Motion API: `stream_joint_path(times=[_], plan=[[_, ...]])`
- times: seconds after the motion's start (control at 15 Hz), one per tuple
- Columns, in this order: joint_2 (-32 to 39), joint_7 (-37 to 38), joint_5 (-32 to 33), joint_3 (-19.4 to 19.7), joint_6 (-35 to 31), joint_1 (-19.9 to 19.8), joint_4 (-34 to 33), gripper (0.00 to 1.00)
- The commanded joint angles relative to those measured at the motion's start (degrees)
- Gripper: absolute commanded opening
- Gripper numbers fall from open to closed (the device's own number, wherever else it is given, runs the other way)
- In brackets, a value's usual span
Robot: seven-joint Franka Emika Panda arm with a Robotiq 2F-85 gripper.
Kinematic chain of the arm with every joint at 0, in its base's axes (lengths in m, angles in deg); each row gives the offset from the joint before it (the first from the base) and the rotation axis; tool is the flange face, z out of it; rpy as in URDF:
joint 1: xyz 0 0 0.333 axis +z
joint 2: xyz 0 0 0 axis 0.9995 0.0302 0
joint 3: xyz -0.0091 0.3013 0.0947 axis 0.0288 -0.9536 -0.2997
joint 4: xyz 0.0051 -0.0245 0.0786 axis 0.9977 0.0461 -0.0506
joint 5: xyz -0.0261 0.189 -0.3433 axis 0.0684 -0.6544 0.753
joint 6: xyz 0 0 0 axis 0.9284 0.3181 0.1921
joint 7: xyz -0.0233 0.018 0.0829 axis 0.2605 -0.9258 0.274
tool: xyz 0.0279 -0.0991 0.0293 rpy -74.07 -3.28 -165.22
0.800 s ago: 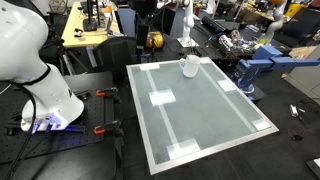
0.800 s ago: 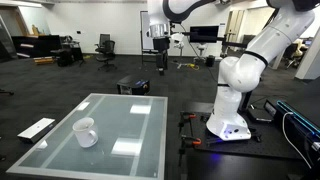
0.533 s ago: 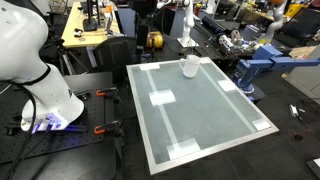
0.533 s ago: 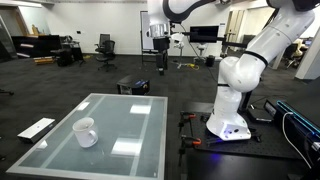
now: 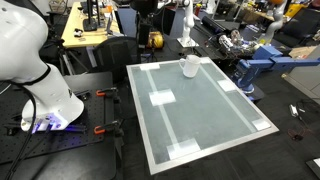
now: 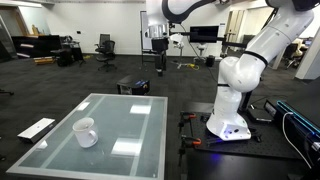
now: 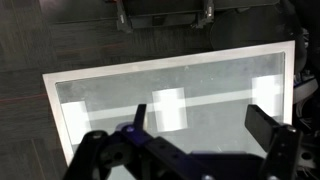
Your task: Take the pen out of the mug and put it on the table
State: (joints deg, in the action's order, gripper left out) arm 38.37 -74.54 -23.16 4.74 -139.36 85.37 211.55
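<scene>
The white mug (image 5: pixel 189 66) stands near one short edge of the pale grey-green table (image 5: pixel 200 115); it also shows in an exterior view (image 6: pixel 86 131) on the table (image 6: pixel 125 125). The pen is too small to make out at the mug. My gripper (image 6: pixel 159 40) hangs high above the table, far from the mug. In the wrist view the gripper (image 7: pixel 200 125) is open and empty, looking down on the table (image 7: pixel 215 85) and its white tape patches. The mug is out of the wrist view.
The white robot base (image 6: pixel 230 100) stands on a black plate beside the table. A yellowish workbench (image 5: pixel 85 30) and blue equipment (image 5: pixel 255 65) lie beyond the table. A black box (image 6: pixel 133 86) sits on the floor, and a flat white object (image 6: pixel 37 128) lies beside the table.
</scene>
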Motion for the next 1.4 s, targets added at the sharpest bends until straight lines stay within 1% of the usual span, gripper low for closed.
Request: stream_joint_path(times=[0.0,0.4,0.67,0.93,1.13,1.33], plan=[[3.3,3.7,-1.6,-2.3,-2.6,1.4,-2.3,1.00],[9.8,11.3,-3.2,-6.4,-8.0,2.9,-6.5,1.00],[16.0,19.3,-3.2,-8.9,-10.8,3.1,-10.8,1.00],[22.9,26.8,-3.1,-10.4,-12.7,3.4,-15.5,1.00],[27.7,28.4,-3.5,-10.3,-15.2,4.6,-18.8,1.00],[32.2,28.1,-4.4,-9.8,-17.8,5.7,-22.0,1.00]])
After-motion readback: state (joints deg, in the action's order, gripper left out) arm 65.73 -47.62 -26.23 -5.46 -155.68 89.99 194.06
